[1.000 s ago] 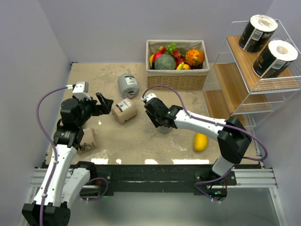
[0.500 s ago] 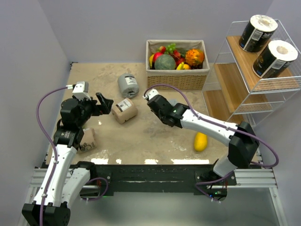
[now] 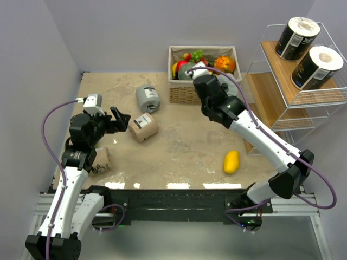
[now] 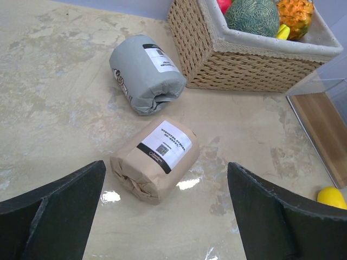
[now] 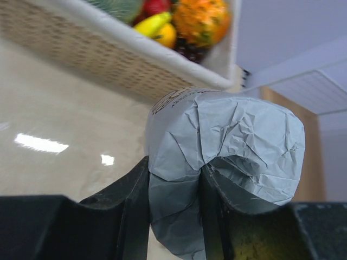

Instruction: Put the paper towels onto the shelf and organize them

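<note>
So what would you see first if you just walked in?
Probably the right gripper up in the air, pinching a crinkly grey roll near the fruit basket. Then the two black rolls standing on the top board of the white shelf, at the far right.

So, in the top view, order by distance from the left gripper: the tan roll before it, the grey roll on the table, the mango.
1. tan roll, just right of the left gripper.
2. grey roll, farther back.
3. mango, far right.
</note>
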Motion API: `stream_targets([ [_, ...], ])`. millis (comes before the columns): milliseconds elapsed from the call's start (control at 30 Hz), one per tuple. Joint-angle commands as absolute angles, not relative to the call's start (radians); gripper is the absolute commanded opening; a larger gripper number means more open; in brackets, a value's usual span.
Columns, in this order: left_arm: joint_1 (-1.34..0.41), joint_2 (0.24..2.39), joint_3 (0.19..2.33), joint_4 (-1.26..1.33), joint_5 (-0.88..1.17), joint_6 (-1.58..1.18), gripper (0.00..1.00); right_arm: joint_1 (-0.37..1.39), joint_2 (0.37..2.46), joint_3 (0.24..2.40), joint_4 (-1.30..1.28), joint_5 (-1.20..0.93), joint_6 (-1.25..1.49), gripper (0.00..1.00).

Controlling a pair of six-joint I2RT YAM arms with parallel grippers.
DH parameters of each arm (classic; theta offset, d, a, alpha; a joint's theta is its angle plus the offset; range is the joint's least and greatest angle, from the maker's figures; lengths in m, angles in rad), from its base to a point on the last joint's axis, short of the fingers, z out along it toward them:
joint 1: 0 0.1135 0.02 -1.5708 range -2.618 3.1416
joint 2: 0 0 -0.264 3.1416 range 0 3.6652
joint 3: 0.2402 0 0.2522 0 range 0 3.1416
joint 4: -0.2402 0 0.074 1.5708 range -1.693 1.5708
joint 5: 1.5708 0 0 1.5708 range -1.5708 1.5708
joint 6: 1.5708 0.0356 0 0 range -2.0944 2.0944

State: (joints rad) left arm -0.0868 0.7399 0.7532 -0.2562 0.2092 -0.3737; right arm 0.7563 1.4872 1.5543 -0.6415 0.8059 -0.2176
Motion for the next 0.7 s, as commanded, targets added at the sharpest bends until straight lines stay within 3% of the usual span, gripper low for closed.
stream_targets([
  [0, -0.092, 0.727, 0.755, -0.229, 0.219, -0.364, 1.0, 0.677, 1.445, 1.611, -0.548, 0.946, -0.417, 0.31],
  [667, -0.092, 0.724, 0.756, -0.232, 0.212, -0.364, 1.0, 0.436, 1.52, 1.663, -0.48, 0.887, -0.538, 0.32],
])
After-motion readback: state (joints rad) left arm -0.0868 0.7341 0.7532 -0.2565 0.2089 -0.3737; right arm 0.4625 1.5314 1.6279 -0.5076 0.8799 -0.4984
